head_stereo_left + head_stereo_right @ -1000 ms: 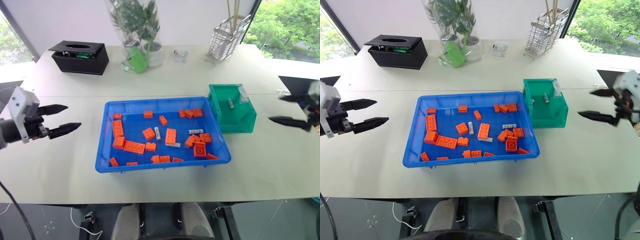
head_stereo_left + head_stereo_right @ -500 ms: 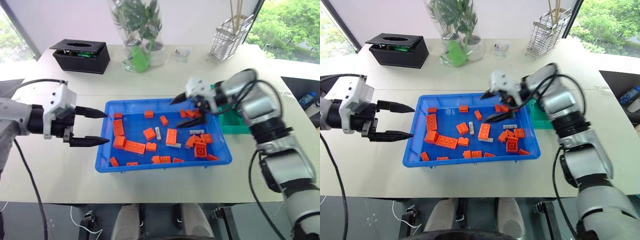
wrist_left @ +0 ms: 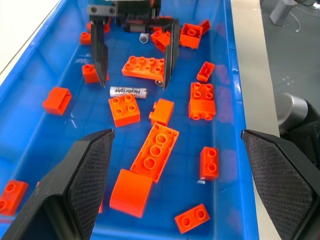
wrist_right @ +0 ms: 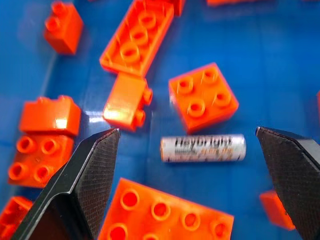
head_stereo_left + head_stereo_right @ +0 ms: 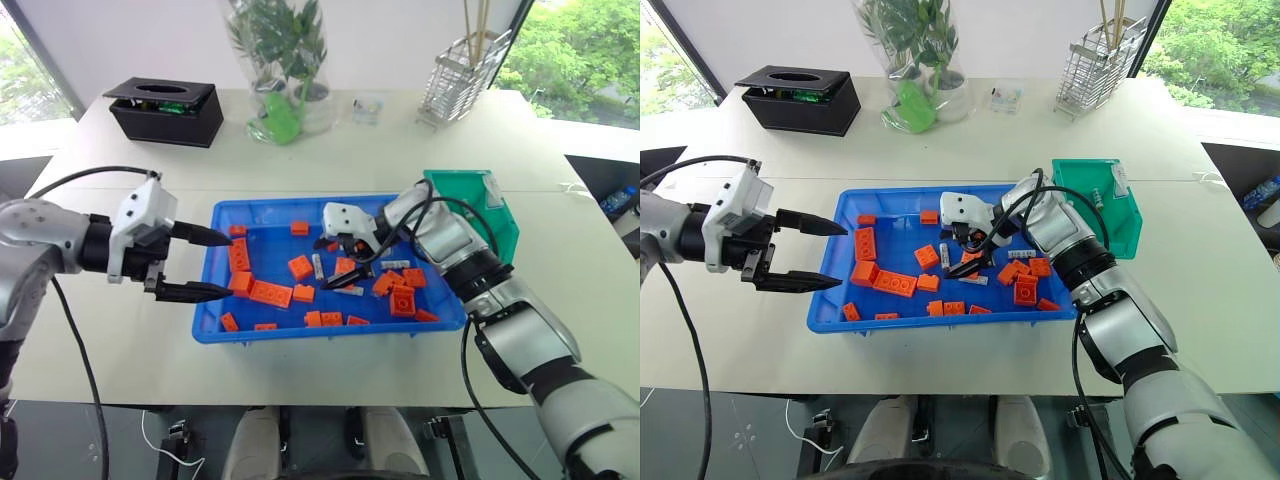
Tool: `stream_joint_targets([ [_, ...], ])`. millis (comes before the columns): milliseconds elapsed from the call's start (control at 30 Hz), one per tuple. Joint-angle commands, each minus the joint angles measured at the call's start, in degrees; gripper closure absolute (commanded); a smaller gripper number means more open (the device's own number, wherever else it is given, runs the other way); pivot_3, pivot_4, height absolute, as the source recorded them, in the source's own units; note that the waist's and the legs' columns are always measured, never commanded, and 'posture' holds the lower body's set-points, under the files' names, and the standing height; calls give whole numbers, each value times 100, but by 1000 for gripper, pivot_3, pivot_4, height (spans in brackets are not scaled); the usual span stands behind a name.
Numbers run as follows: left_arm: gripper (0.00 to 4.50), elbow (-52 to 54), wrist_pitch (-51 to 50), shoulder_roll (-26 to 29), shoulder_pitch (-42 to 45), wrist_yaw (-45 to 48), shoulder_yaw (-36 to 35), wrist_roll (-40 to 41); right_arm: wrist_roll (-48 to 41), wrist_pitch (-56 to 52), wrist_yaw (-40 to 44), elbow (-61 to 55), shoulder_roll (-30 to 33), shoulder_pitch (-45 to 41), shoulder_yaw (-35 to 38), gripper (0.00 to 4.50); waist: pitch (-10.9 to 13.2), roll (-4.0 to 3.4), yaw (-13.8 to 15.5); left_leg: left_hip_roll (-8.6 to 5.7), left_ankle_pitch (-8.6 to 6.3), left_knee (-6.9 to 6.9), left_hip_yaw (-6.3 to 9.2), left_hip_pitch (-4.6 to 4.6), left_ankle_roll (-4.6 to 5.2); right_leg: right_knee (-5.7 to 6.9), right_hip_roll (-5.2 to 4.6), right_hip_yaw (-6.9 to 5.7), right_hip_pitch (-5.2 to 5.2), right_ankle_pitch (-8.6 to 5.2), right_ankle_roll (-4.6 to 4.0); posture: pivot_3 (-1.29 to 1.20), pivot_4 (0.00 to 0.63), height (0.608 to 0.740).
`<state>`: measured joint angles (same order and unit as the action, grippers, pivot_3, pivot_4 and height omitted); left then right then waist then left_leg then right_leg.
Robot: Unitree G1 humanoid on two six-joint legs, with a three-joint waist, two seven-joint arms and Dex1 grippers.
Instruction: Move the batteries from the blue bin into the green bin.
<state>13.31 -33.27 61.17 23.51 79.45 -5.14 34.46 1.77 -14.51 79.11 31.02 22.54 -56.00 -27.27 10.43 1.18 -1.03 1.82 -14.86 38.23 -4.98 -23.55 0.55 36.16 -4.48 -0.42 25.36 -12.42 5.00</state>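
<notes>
While a second ago both arms hung out past the counter's (image 5: 120, 370) sides, the right gripper (image 5: 338, 260) has now swung across and down into the blue bin (image 5: 330, 335), its two black fingers spread wide and empty. Between those fingers, in the right wrist view, lies one of the batteries (image 4: 203, 148), a silver-grey cylinder flat on the blue floor among orange toy bricks (image 5: 268, 293). Printed along its side is a brand word that looks like "Heybright", with a smaller orange line beneath, too small to read. The left gripper (image 5: 195, 263) has also come inward and now hovers at the blue bin's left rim, released and holding nothing. Other batteries lie nearer the middle and right of the bin; one pale cylinder (image 5: 393, 264) shows just beyond the right arm. The green bin (image 5: 500, 225) stands just beside the blue bin's far right corner, partly hidden behind the right arm. Judging by this, the right arm is lined up to close on the battery, and no grasp has been made yet.
</notes>
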Motion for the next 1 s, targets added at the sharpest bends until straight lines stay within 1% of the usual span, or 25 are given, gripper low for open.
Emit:
stream_joint_targets([
  [33,242,194,-12,-10,130,-49,-24,65,188,293,-9,178,-66,-85,-66,6,0,0,-2,0,0,0,0,0,0,0,0,0,0,0,0,0,150,736],
  [267,242,187,38,-84,100,-108,-30,28,316,407,5,388,-172,-72,-68,6,-1,1,-7,0,0,0,3,2,0,0,2,0,-2,0,0,0,150,736],
  [333,0,183,42,-117,116,-132,-12,21,288,366,-17,384,-200,-48,-24,581,-1,1,-8,0,0,0,2,3,0,0,2,0,-3,0,0,0,150,736],
  [367,0,178,42,-134,129,-140,1,14,270,340,-12,358,-201,-35,-7,881,-1,1,-8,1,0,0,2,3,0,0,2,0,-3,0,0,0,150,736],
  [433,0,179,48,-155,130,-146,9,4,221,271,25,239,-185,3,21,1895,0,1,-7,1,0,0,2,3,0,0,2,0,-3,0,0,0,150,736],
  [467,0,153,64,-176,147,-145,31,-14,173,221,32,132,-176,23,59,2283,0,1,-7,1,0,0,3,3,0,0,2,0,-3,0,0,0,150,736],
  [567,0,101,105,-224,181,-142,89,-48,33,-55,38,-229,-122,63,200,2268,0,1,-2,1,0,0,3,3,0,0,2,0,-3,0,0,0,150,736],
  [667,0,42,142,-282,234,-134,166,-80,-168,-383,47,-862,142,70,490,2268,0,0,10,1,0,0,3,2,-1,0,2,0,-2,0,1,0,150,736],
  [767,0,-52,215,-353,258,-87,254,-119,-641,-1430,-95,-1526,476,-180,1150,2268,1,0,26,1,0,0,5,0,-1,-1,2,0,-2,0,1,0,150,736],
  [800,0,-101,250,-388,280,-79,298,-153,-770,-1770,-139,-1674,637,-264,1361,2268,0,0,27,1,0,1,5,0,-1,0,1,0,-2,0,1,0,150,736],
  [833,0,-151,286,-426,305,-75,340,-191,-900,-2093,-130,-1793,975,-335,1648,2268,1,-1,41,1,0,1,5,0,0,-1,0,0,-2,0,1,0,150,736],
  [900,0,-274,361,-514,368,-67,418,-268,-1089,-2508,-120,-2022,1453,-347,1959,2268,1,0,67,0,0,0,6,-1,-1,-2,-1,-1,-2,0,-1,0,150,736],
  [933,0,-355,408,-573,419,-65,470,-314,-1111,-2550,-66,-2047,1816,-289,2095,2268,0,1,75,-1,0,0,7,-2,0,-4,-2,-2,-4,-1,-2,0,150,736],
  [967,0,-408,441,-613,451,-58,501,-347,-1136,-2572,-44,-2076,2053,-234,2160,2268,0,3,76,-1,0,-1,8,-3,0,-9,-2,-3,-5,-2,-4,0,150,736],
  [1000,0,-459,478,-664,497,-47,540,-377,-1046,-2421,-66,-1996,2388,-110,2223,2268,0,3,57,-2,-1,-1,7,-3,2,-12,-3,-3,-6,-5,-8,0,150,736],
])
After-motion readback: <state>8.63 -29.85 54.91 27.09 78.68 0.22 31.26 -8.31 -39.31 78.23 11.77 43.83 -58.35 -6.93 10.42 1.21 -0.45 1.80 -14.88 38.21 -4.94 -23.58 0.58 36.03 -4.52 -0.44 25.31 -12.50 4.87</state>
